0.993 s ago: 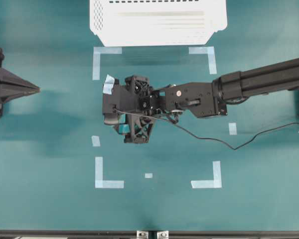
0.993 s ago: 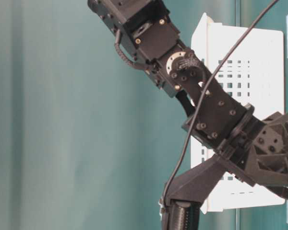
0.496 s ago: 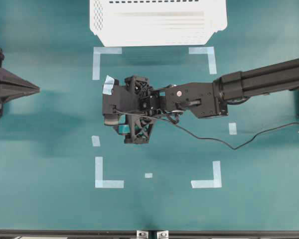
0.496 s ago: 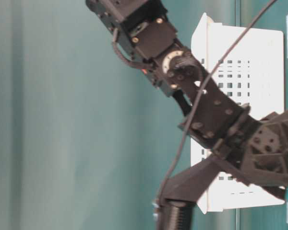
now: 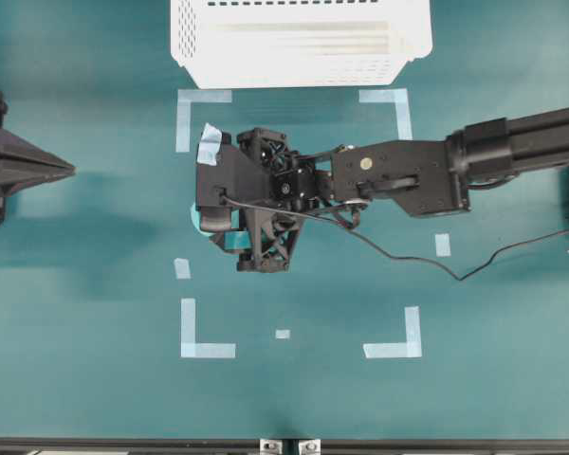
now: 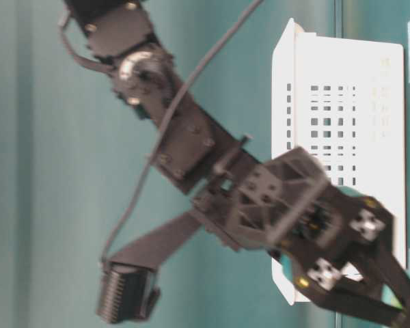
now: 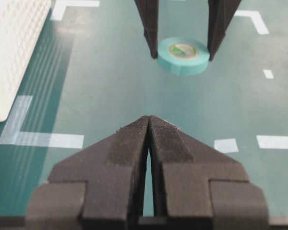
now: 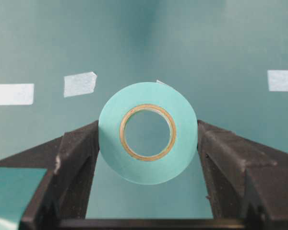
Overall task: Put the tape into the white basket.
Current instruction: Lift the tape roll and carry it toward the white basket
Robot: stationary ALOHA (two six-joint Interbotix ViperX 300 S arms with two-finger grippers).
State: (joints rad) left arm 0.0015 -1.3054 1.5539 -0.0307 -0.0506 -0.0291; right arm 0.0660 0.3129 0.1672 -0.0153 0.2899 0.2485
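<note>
From my station I see the right tool (image 8: 148, 143) closed on the tape (image 8: 148, 132), one finger (image 8: 77, 158) against each side of the teal ring, its pale core facing the wrist camera; the left wrist view shows the roll (image 7: 183, 55) between those two dark fingers, over the green counter (image 7: 105, 91); whether it has left the surface I cannot tell; the left tool (image 7: 149, 125) sits fully closed, holding nothing, at the left edge overhead (image 5: 68, 171); the white basket (image 5: 299, 43) stands at the far edge, well apart from the tape.
</note>
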